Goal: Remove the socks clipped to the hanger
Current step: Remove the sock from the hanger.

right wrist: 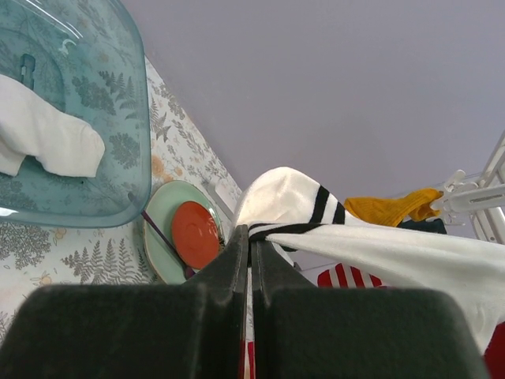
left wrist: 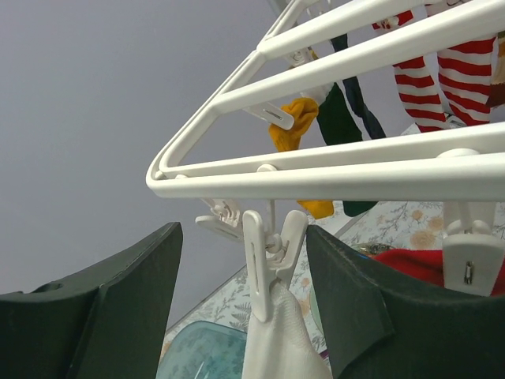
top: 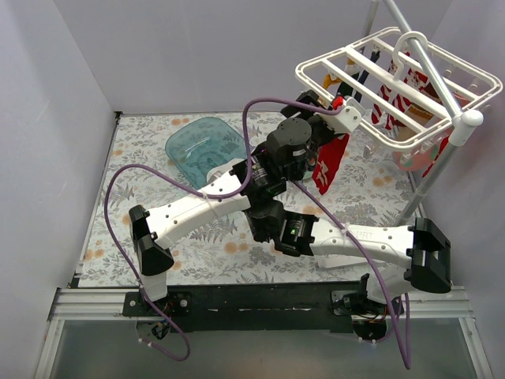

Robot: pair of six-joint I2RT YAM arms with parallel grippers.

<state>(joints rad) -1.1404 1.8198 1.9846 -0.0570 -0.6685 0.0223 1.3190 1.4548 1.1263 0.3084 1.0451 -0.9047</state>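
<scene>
right gripper (right wrist: 250,246) jaws clamped tight on a white black-striped sock (right wrist: 293,197), left gripper (left wrist: 243,260) jaws wide open either side of a clip (left wrist: 258,272) pinching white fabric (left wrist: 280,343) under the hanger (left wrist: 331,170) corner, yellow sock (left wrist: 292,126) dangling further along

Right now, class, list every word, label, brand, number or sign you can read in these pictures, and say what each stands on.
Nothing can be read in any view.
Faint grey mark on the right arm: too small to read.
White marks on the red sock: too blurred to read.
The white sock in the right gripper: black stripes only, no print.
On the hanger, clips and tub no print shows.
</scene>
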